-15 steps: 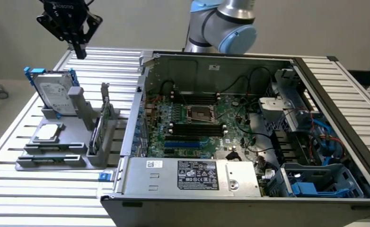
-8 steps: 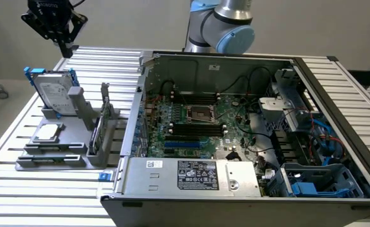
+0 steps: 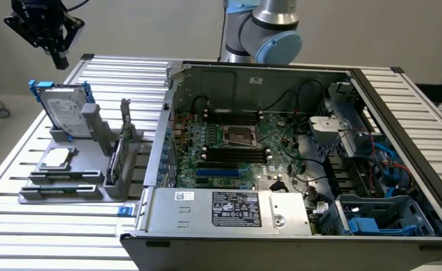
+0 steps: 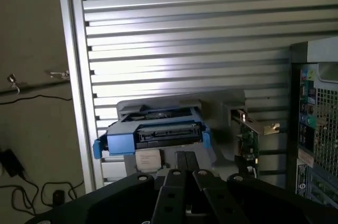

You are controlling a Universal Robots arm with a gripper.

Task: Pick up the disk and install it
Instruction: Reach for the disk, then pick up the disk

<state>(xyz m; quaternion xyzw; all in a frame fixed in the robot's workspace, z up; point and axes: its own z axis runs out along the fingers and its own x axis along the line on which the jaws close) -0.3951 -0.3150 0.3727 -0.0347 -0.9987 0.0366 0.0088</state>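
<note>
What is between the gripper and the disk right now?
Nothing. In the exterior view the gripper hangs above the disk, which stands upright in its grey holder, with only open air between them. The wrist view shows no object there either.

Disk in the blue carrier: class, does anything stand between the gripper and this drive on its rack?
Nothing visible does. The black gripper hangs in open air above the flat silver-grey metal disk in its bright blue plastic carrier, which stands upright in the grey plastic rack. Only empty space lies between them.
</note>
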